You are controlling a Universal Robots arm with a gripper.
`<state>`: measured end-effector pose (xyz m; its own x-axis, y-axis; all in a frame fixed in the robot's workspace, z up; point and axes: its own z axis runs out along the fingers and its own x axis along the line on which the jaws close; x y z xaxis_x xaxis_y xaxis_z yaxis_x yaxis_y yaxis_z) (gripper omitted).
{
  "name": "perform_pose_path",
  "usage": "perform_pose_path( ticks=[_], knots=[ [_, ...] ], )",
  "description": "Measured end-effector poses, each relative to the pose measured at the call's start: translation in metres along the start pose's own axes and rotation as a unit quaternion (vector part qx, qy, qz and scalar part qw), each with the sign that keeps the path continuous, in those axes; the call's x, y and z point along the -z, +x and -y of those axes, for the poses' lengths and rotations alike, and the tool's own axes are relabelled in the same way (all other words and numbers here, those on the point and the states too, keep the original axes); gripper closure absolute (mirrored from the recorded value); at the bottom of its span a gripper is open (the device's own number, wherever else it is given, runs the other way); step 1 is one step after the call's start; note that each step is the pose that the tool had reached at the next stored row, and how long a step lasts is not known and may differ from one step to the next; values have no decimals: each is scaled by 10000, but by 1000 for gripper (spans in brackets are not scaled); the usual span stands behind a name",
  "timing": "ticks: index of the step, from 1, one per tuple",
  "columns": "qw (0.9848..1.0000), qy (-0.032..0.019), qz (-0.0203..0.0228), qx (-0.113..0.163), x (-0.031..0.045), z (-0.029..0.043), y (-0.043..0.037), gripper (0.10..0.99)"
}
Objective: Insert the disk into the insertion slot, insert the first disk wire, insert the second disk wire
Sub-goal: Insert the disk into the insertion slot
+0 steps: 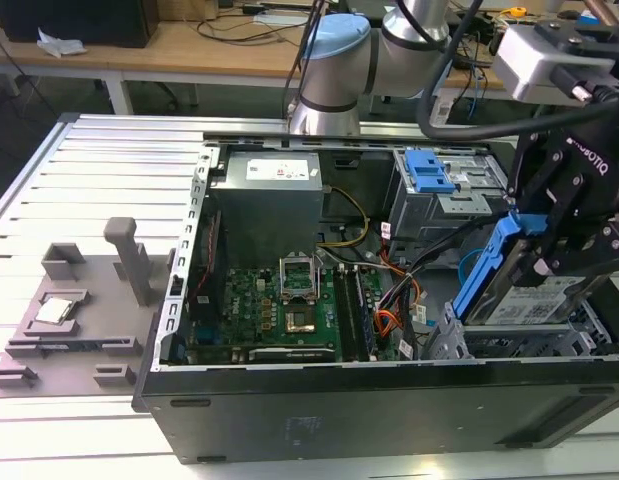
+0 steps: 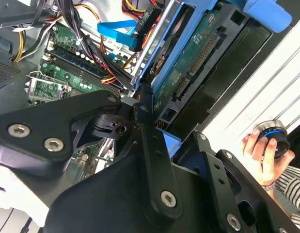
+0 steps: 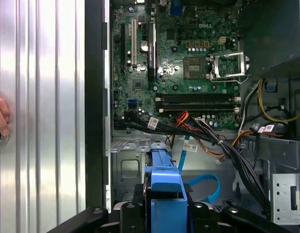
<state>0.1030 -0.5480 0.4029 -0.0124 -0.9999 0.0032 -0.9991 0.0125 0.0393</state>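
Note:
In the exterior view my gripper point(image 1: 537, 250) is shut on the disk point(image 1: 524, 298), a silver drive with a white-and-blue label in a bright blue carrier. The disk hangs tilted, its lower end down in the insertion slot point(image 1: 451, 342), the silver perforated bay at the case's near corner on the exterior view's right. The second wrist view shows the disk's green circuit-board underside point(image 2: 188, 63) beyond my black fingers point(image 2: 150, 145). In the first wrist view the blue carrier point(image 3: 165, 187) sits between my fingertips, above the slot's sheet-metal floor point(image 3: 133, 162). A loose blue wire point(image 3: 208, 187) curls beside it.
The open case holds a motherboard point(image 1: 274, 300), a power supply point(image 1: 269, 195) and a grey cage with a blue lever point(image 1: 429, 172). A black cable bundle point(image 3: 227, 150) crosses near the slot. A person's hand point(image 2: 263, 150) rests on a knob outside the case. A grey fixture point(image 1: 69, 310) lies at the exterior view's left.

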Motion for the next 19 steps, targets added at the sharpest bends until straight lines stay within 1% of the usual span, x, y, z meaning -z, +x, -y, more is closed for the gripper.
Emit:
perform_pose_path(
  ticks=[4,19],
  knots=[
    [10000,0,0,0,-40,2,0,722],
    [10000,0,0,0,-228,9,-1,722]
  ],
)
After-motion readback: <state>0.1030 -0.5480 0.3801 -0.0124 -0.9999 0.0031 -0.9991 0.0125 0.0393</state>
